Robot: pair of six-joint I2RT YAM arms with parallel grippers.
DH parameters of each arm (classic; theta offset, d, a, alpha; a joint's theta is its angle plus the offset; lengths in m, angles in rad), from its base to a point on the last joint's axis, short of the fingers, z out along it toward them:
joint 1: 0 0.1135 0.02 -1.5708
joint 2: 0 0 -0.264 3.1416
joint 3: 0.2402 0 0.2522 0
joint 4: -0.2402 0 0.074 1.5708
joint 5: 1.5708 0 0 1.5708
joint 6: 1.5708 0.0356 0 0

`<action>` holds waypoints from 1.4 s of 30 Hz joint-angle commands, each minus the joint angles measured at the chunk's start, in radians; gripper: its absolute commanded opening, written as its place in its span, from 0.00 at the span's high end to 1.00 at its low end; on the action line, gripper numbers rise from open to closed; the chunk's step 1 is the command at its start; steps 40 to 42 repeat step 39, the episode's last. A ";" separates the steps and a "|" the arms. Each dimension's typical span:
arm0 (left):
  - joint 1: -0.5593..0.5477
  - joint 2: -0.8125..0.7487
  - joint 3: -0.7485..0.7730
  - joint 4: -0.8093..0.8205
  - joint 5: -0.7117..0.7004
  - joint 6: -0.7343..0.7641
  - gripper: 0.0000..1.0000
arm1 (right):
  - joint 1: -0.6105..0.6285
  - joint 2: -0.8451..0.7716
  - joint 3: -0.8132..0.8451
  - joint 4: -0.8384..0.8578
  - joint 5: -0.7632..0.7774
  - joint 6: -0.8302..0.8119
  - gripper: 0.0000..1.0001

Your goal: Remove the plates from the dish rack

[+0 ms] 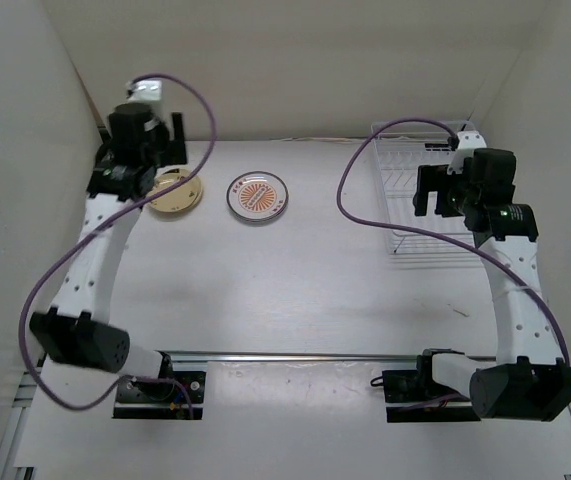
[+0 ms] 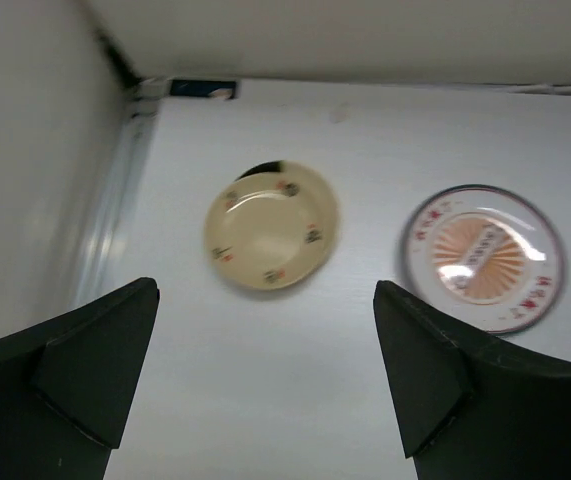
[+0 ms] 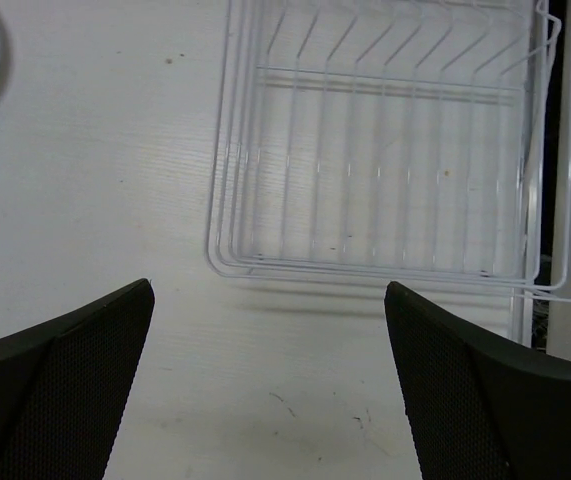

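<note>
A cream-yellow spotted plate lies flat on the table at the back left, also in the left wrist view. An orange sunburst plate lies beside it, to its right. The white wire dish rack stands at the back right and holds no plates. My left gripper is open and empty, raised above the cream plate. My right gripper is open and empty, above the rack's near-left edge. The white dark-rimmed plate is the sunburst one.
White walls close in the table at the back and both sides. A purple cable loops from each arm. Both arm bases sit on a rail at the near edge.
</note>
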 commanded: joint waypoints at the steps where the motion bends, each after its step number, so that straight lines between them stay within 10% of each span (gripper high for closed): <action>1: 0.152 -0.141 -0.183 -0.024 0.008 -0.011 0.01 | 0.003 -0.064 -0.019 0.037 0.110 -0.025 0.01; 17: 0.532 -0.762 -0.702 -0.063 0.213 -0.054 0.01 | -0.049 -0.539 -0.306 -0.032 0.182 -0.005 0.01; 42: 0.552 -0.856 -0.752 -0.134 0.284 -0.014 0.01 | -0.069 -0.794 -0.447 -0.107 0.144 -0.005 0.01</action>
